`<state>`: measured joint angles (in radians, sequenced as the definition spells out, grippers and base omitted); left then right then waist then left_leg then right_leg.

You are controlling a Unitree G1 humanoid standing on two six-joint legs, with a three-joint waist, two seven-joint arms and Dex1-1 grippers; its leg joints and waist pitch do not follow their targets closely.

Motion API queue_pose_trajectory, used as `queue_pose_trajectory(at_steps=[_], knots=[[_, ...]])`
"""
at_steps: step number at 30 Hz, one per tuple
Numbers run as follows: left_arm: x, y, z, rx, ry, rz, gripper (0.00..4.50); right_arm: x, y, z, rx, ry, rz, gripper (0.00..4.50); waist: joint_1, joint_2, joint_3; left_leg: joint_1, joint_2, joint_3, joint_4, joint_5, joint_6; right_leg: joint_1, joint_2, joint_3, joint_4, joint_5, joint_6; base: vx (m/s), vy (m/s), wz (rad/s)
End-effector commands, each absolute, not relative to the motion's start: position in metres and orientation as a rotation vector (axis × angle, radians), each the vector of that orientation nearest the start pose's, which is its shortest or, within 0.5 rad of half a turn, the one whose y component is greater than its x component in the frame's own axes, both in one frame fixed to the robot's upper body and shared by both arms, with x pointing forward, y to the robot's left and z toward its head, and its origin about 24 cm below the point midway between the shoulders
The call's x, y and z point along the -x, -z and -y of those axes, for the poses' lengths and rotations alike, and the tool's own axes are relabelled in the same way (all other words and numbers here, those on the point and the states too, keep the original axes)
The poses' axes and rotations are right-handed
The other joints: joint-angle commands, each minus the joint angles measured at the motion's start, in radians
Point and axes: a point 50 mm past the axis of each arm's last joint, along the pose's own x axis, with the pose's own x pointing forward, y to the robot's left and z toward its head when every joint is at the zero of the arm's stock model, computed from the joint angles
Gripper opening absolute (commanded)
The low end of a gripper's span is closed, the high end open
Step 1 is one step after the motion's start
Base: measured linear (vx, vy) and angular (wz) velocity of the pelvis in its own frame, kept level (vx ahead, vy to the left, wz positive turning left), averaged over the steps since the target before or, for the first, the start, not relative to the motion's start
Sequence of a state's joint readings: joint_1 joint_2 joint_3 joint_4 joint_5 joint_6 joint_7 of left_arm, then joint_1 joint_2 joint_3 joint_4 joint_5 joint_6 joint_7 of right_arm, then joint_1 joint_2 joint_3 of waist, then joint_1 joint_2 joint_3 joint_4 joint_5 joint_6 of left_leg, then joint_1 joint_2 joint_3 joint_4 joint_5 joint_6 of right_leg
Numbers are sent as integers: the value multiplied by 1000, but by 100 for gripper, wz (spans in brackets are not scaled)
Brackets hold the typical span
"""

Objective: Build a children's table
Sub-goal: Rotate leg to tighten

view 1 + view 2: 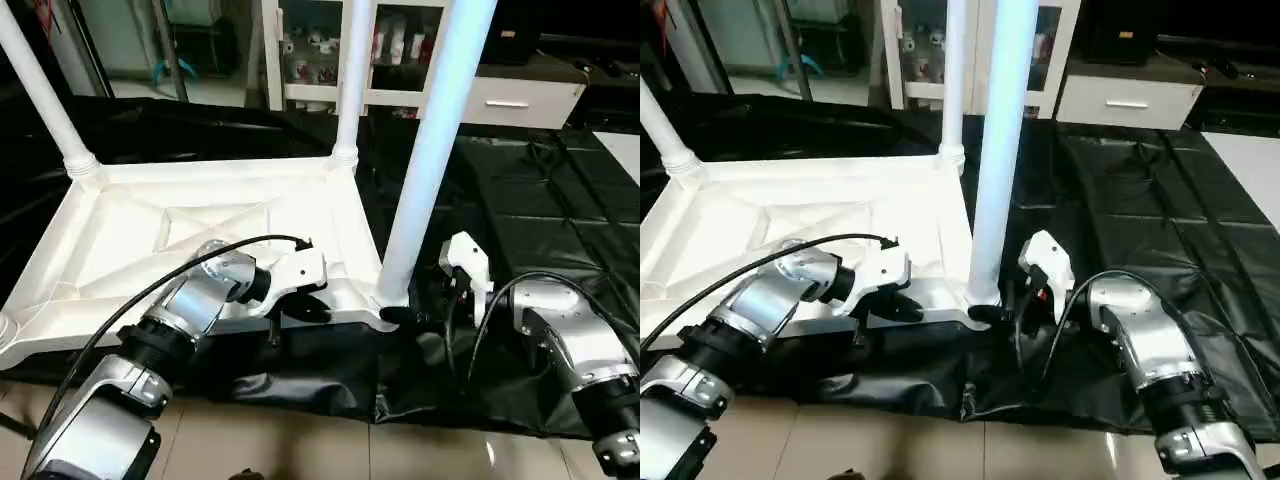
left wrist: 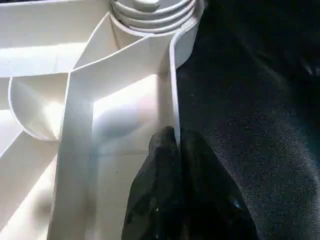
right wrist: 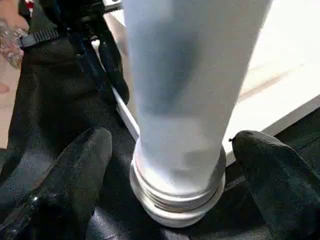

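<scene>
The white table top (image 1: 180, 240) lies upside down on the black-draped worktable, ribs facing up. Two white legs stand in its far corner sockets, one on the left (image 1: 40, 90) and one on the right (image 1: 352, 80). A third leg (image 1: 430, 150) stands upright at the near right corner, its threaded end (image 3: 175, 200) at the socket. My right gripper (image 3: 175, 155) is open around this leg's base, with one finger (image 3: 85, 160) on each side and small gaps to the tube. My left gripper (image 2: 177, 145) is shut on the top's near rim (image 2: 172, 90), just left of that corner.
The black cloth (image 1: 540, 200) covers the worktable and hangs in folds over the front edge, with tiled floor (image 1: 300, 450) below. A white shelf unit and drawer (image 1: 520, 100) stand behind. A flat white board (image 1: 625, 150) shows at the right edge.
</scene>
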<state>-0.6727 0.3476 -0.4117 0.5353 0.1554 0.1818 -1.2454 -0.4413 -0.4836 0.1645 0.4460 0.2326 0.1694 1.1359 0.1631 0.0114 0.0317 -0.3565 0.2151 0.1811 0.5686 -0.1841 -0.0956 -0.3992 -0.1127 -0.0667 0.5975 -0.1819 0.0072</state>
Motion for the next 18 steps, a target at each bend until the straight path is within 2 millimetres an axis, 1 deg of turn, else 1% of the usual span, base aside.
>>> queue_pose_trajectory(at_steps=[1, 3, 4, 5, 6, 7, 10, 11, 12, 13, 14, 15, 17, 18], knots=[[-305, -40, -101, -660, 1509, -663, 0, -307, -60, 179, 173, -1154, -346, 393, -5, -14, -57, 5, 11, 6, -57, -167, 60, 49, -27, 27, -49, -50, -262, 0, 0, 0], [-305, -40, -101, -662, 1508, -661, 0, -310, -60, 178, 181, -1151, -347, 382, -3, -12, -59, 5, 11, 6, -56, -157, 60, 50, -27, 27, -46, -54, -261, 0, 0, 0], [-306, -40, -100, -662, 1507, -659, 0, -312, -59, 176, 200, -1153, -350, 373, -3, -16, -59, 5, 10, 6, -55, -145, 63, 50, -26, 27, -45, -43, -260, 0, 0, 0], [-306, -40, -100, -662, 1506, -658, 0, -313, -59, 175, 210, -1157, -352, 360, -3, -14, -60, 5, 10, 6, -54, -140, 64, 50, -26, 27, -43, -39, -261, 0, 0, 0], [-306, -41, -100, -661, 1506, -657, 0, -314, -59, 175, 215, -1158, -353, 348, -3, -16, -58, 4, 10, 7, -54, -138, 67, 49, -26, 27, -45, -41, -257, 0, 0, 0], [-307, -41, -99, -661, 1505, -656, 0, -314, -60, 175, 217, -1160, -353, 342, -3, -14, -59, 5, 10, 7, -54, -138, 68, 49, -26, 27, -44, -44, -257, 0, 0, 0], [-308, -42, -99, -662, 1498, -651, 0, -317, -59, 173, 238, -1171, -362, 316, -5, -11, -57, 5, 10, 7, -56, -165, 63, 47, -27, 27, -48, -79, -254, 0, 0, 0], [-309, -43, -98, -663, 1495, -648, 0, -318, -58, 172, 268, -1195, -374, 306, -7, -14, -56, 4, 10, 6, -57, -180, 55, 47, -27, 27, -50, -100, -250, 0, 0, 0], [-309, -43, -98, -663, 1495, -647, 0, -318, -57, 172, 274, -1204, -377, 301, -8, -13, -55, 5, 10, 6, -59, -199, 49, 47, -27, 27, -53, -126, -244, 0, 0, 0], [-310, -43, -98, -663, 1495, -647, 0, -318, -57, 171, 277, -1215, -382, 295, -8, -13, -54, 6, 10, 6, -59, -205, 48, 46, -27, 28, -53, -132, -242, 0, 0, 0], [-310, -43, -98, -664, 1494, -647, 0, -317, -57, 171, 276, -1222, -384, 286, -8, -12, -55, 7, 11, 5, -60, -207, 47, 46, -27, 29, -54, -133, -239, 0, 0, 0], [-310, -43, -98, -667, 1491, -648, 0, -316, -56, 171, 279, -1233, -391, 264, -8, -13, -56, 7, 11, 5, -59, -199, 47, 47, -26, 29, -52, -118, -239, 0, 0, 0], [-310, -42, -98, -668, 1488, -649, 0, -315, -54, 173, 290, -1250, -406, 260, -8, -14, -58, 5, 10, 5, -57, -184, 51, 48, -25, 28, -48, -87, -244, 0, 0, 0], [-310, -42, -98, -668, 1488, -649, 0, -315, -54, 173, 292, -1253, -409, 255, -8, -12, -59, 6, 11, 5, -57, -180, 53, 48, -25, 28, -47, -77, -247, 0, 0, 0]])
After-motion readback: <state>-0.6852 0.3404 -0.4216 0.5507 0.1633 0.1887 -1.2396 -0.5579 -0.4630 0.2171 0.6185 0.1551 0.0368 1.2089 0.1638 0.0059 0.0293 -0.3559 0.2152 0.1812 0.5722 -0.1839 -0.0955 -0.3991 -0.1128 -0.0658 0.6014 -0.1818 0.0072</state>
